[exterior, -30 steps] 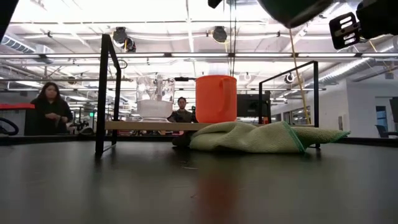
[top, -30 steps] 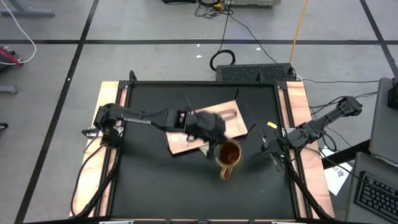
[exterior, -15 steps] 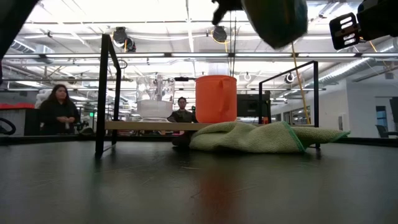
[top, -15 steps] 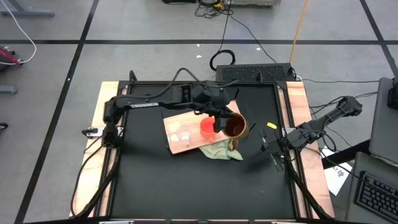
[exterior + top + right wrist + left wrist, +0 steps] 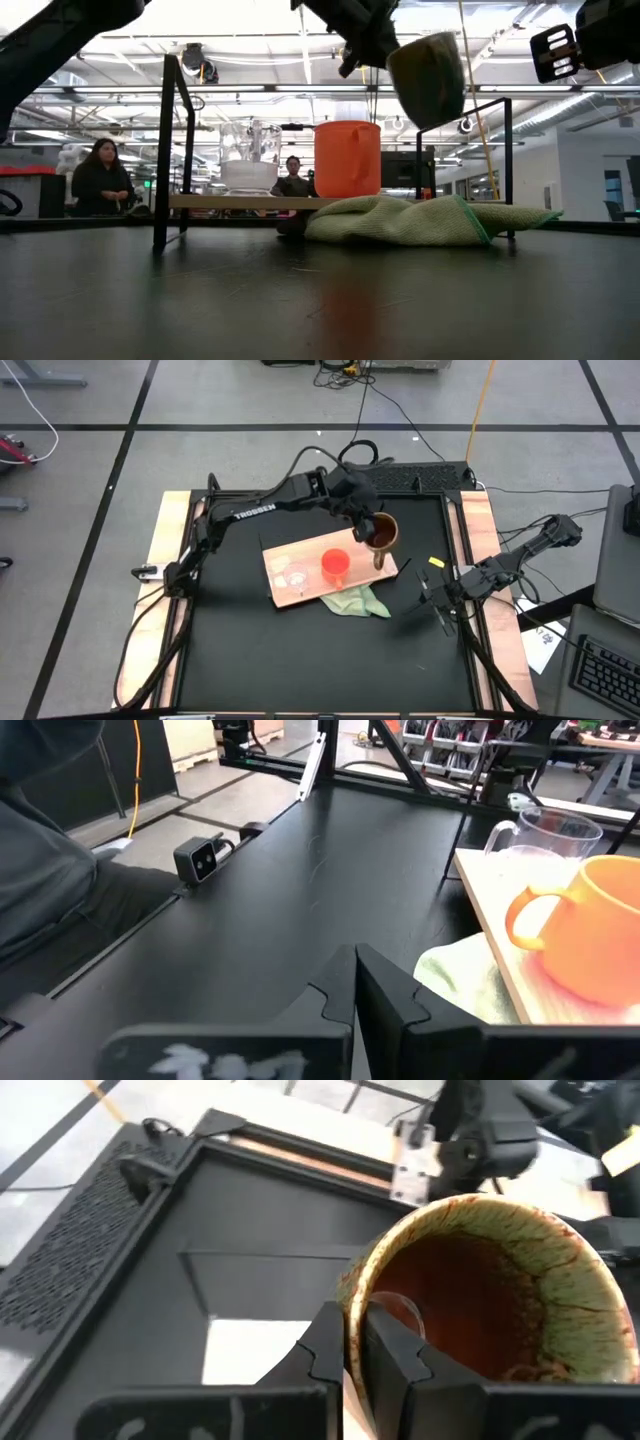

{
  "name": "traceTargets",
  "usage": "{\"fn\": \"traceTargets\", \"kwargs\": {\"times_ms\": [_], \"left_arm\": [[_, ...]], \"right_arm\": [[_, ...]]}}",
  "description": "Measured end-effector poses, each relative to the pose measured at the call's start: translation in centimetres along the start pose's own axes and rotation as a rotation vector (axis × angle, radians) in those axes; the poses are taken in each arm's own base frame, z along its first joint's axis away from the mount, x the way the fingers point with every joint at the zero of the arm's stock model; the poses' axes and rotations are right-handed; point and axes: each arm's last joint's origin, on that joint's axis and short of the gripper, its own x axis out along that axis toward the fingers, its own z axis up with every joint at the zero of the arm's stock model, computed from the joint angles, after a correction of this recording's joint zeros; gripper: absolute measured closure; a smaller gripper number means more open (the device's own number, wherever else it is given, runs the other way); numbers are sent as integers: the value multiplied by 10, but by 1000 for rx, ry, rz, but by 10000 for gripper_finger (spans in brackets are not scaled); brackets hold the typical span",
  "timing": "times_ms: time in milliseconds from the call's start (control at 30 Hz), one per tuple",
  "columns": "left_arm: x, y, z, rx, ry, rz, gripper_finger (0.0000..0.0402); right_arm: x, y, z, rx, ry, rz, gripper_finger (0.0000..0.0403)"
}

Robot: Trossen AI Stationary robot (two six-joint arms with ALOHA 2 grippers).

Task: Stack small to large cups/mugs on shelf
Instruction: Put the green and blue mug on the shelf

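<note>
My left gripper (image 5: pixel 364 528) is shut on the olive-brown mug (image 5: pixel 383 533), held in the air over the far right corner of the light-wood shelf board (image 5: pixel 300 555). The mug shows tilted in the low view (image 5: pixel 428 76). The orange mug (image 5: pixel 336 563) and the clear glass cup (image 5: pixel 296 573) stand upright on the board. The board stands on black wire legs, with a pale green cloth (image 5: pixel 356 601) on the table at its near right part. My right gripper (image 5: pixel 428 600) is shut and empty by the table's right edge. My left gripper pinches the mug's wall at its rim (image 5: pixel 347 1302), one finger (image 5: pixel 392 1348) inside the dark hollow and one (image 5: pixel 322 1348) outside. The fingers come slanting down from the table's left. The mug is lifted clear of the board and tilted.
A black frame (image 5: pixel 170 150) stands along the table's edges. A yellow tag (image 5: pixel 437 561) lies near the right edge. People stand in the room beyond the table (image 5: pixel 98 178). Bare black table lies on the near side (image 5: pixel 300 660).
My left gripper has carried the olive-brown mug from over the cloth's near side toward the table's far edge, past the orange mug, to above the board's far right corner. The mug has stayed lifted clear and tilted. The orange mug and glass cup have not moved.
</note>
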Motion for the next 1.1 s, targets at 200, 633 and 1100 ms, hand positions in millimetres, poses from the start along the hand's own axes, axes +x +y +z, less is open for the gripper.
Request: {"fn": "traceTargets", "kwargs": {"times_ms": [200,633,1100], "left_arm": [[-1,14,-3,-23,31,64,384],[46,25,-35,-71,210,56,384],[45,20,-34,-178,197,104,384]], "right_arm": [[0,0,-2,8,20,0,403],[0,0,-1,8,13,0,403],[0,0,-1,10,6,0,403]]}}
